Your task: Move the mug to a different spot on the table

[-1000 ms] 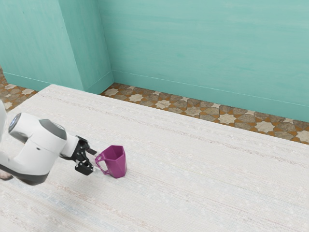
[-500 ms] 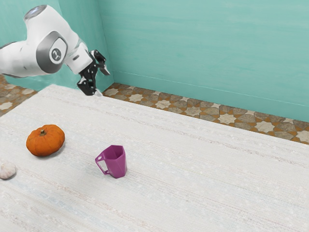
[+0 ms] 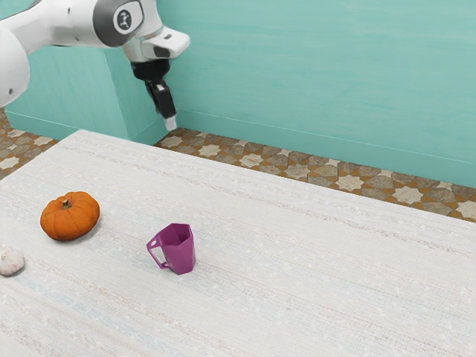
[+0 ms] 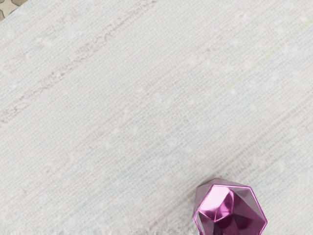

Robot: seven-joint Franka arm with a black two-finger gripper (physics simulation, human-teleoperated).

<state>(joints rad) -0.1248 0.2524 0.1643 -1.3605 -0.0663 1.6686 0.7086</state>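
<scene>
So my jaws are hanging way up over the far edge of the surface (image 3: 312,245), can't tell if they're apart or together, and the purple mug (image 3: 173,248) sits upright well below and nearer, handle toward the exterior view's left.

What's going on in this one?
A Franka arm holds its pincer high above the table's far edge, carrying nothing. The purple mug stands upright on the white table, well apart from the pincer. An orange pumpkin and a small pale bulb lie toward the exterior view's left of the mug. The wrist view looks down on the mug from above.
</scene>
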